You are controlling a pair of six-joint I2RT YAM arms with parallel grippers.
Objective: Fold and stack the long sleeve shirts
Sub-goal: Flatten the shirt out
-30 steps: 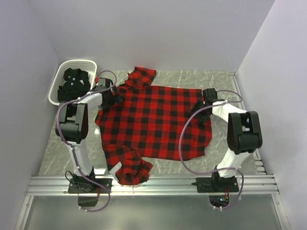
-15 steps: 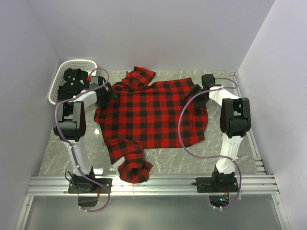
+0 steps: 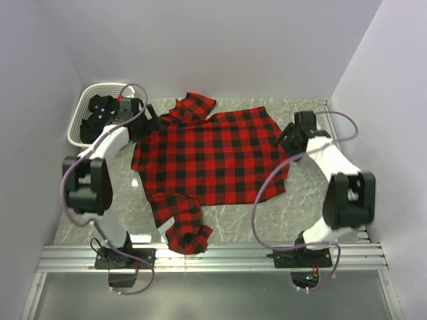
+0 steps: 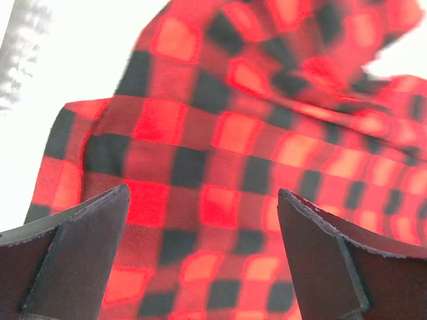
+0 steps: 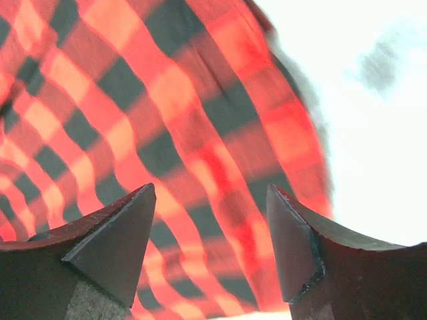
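The red-and-black flannel shirt [image 3: 213,157] lies spread on the table, one sleeve bunched at its near end [image 3: 183,230]. The black shirt [image 3: 100,115] sits crumpled in the basket. My left gripper [image 3: 149,122] hovers over the flannel's far left corner. It stands open in the left wrist view [image 4: 201,200], with checked cloth [image 4: 227,133] below and nothing between the fingers. My right gripper [image 3: 287,138] is at the flannel's right edge, open [image 5: 210,193], above the cloth's rippled border [image 5: 200,133].
A white lattice basket [image 3: 107,87] stands at the far left corner against the wall. Grey walls close in on three sides. A metal rail [image 3: 213,257] with both arm bases runs along the near edge. Bare marble table [image 3: 320,220] shows right of the shirt.
The flannel has shifted toward the back wall and lies flatter. The right gripper has drawn away rightward to the shirt's edge. The left arm has lifted straight up.
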